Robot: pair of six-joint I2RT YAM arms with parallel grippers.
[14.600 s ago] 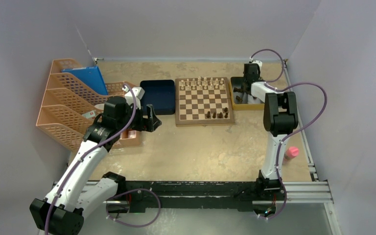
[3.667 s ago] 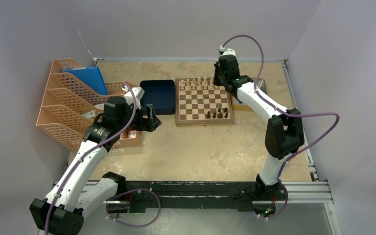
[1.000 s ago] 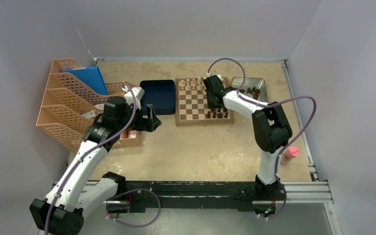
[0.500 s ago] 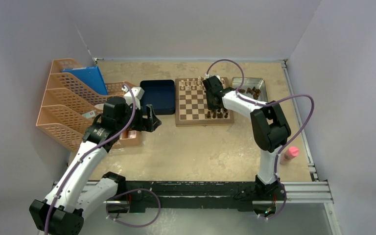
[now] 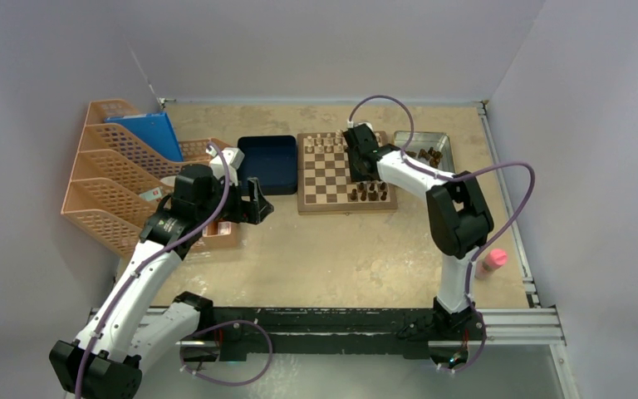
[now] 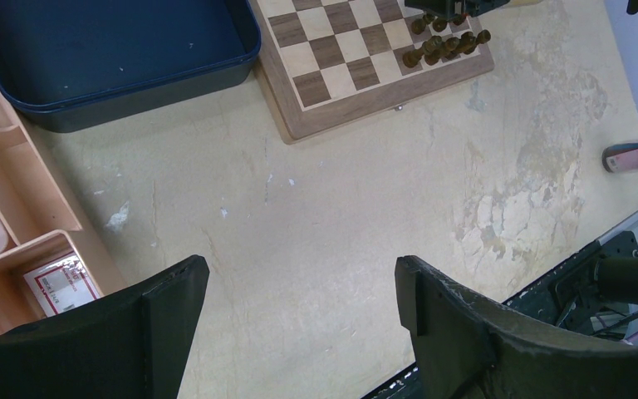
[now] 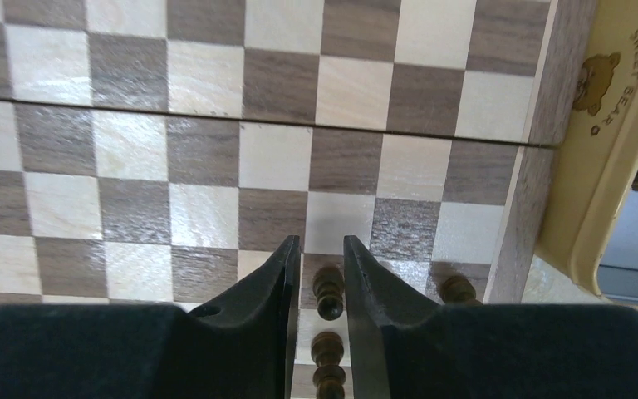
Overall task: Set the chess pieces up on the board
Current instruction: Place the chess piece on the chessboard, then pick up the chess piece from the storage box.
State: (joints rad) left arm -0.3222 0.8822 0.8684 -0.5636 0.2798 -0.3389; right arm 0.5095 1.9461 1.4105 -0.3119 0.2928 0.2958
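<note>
The board (image 5: 332, 176) lies at the table's far middle. Several dark chess pieces (image 5: 372, 194) stand along its near right rows, and light ones (image 5: 332, 140) line its far rows. My right gripper (image 5: 359, 178) hangs over those dark pieces. In the right wrist view its jaws (image 7: 321, 245) stand narrowly open around a dark pawn (image 7: 329, 293) that stands on its square, with thin gaps beside it. Another piece (image 7: 327, 349) stands in front of it, and a third (image 7: 457, 288) to the right. My left gripper (image 6: 299, 283) hovers wide open and empty over bare table.
A silver tray (image 5: 422, 138) right of the board holds more dark pieces (image 5: 429, 155). A dark blue tray (image 5: 267, 162) sits left of the board. Orange file racks (image 5: 112, 183) fill the left side. A pink object (image 5: 493, 260) lies near the right edge.
The right arm came from the silver tray to the board's near right squares. In the last half second its jaws parted slightly around the pawn. The left arm has not moved.
</note>
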